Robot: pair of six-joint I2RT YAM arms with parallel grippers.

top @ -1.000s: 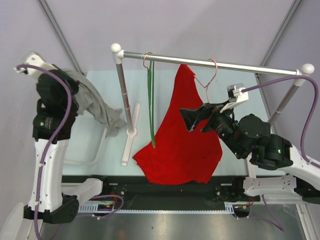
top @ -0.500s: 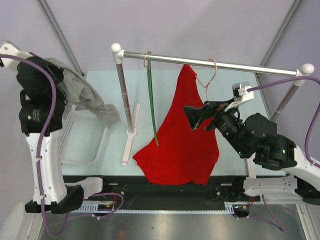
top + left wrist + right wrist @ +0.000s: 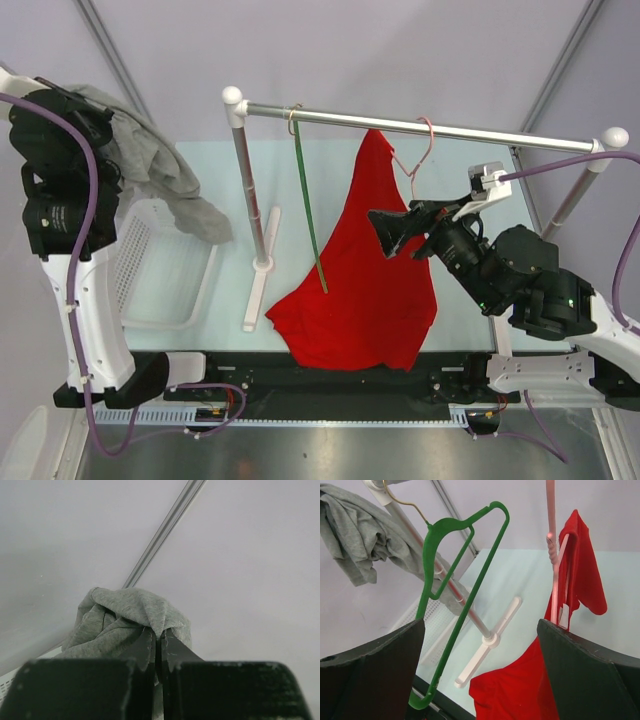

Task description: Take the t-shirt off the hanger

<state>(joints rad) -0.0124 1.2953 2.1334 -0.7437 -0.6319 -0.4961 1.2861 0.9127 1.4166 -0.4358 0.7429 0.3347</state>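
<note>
Our left gripper (image 3: 159,639) is pinched tight on the grey t-shirt (image 3: 160,175), held high at ten o'clock in the top view, near the white basket (image 3: 140,262). If we release too close to the edge, the trailing cloth may drape over the rim instead of dropping in. Our right gripper (image 3: 392,233) stands spread wide at three o'clock of the red t-shirt (image 3: 360,290), which seems to hang by one shoulder on the pink hanger (image 3: 420,160). A careless pull could drag that hanger off the rail (image 3: 480,132) or snag the green hanger (image 3: 308,220) nearby.
</note>
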